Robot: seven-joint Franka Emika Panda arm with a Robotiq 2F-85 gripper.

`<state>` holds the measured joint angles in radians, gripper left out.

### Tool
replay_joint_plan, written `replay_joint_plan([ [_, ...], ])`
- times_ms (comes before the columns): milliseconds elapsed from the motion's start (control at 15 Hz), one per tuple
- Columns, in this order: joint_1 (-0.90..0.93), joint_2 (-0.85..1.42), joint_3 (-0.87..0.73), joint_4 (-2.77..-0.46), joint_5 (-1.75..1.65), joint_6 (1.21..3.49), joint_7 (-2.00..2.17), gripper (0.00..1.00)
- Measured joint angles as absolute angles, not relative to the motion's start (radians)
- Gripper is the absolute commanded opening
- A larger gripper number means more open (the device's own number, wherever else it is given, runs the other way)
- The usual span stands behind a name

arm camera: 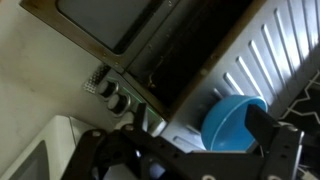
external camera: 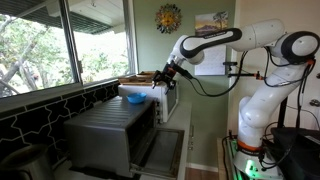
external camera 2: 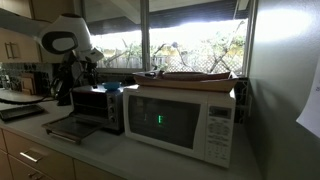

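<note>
At centre left of an exterior view, the black two-fingered gripper (external camera: pixel 160 77) hangs wide open and empty near the round blue plastic bowl (external camera: pixel 133 98), which sits ungrasped on top of the silver toaster oven (external camera: pixel 108 128), its door down, so no grasp looks made yet.

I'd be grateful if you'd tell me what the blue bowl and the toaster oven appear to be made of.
Bowl: probably plastic. It is an even bright blue and smooth, with a soft sheen, though glazed ceramic can't be ruled out.
Toaster oven: apparently sheet metal. The housing is grey with a dull satin sheen and crisp folded edges.
</note>
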<state>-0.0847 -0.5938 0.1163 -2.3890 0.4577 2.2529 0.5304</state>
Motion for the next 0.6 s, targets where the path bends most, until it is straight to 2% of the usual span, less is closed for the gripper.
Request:
replay_joint_plan([
  [267,-0.061,-0.483,0.123,-2.357,0.459,2.436,0.527,1.00],
  [400,-0.051,-0.427,0.124,-2.339,0.455,2.491,0.526,0.74],
  [600,-0.041,-0.360,0.123,-2.311,0.446,2.529,0.519,0.51],
])
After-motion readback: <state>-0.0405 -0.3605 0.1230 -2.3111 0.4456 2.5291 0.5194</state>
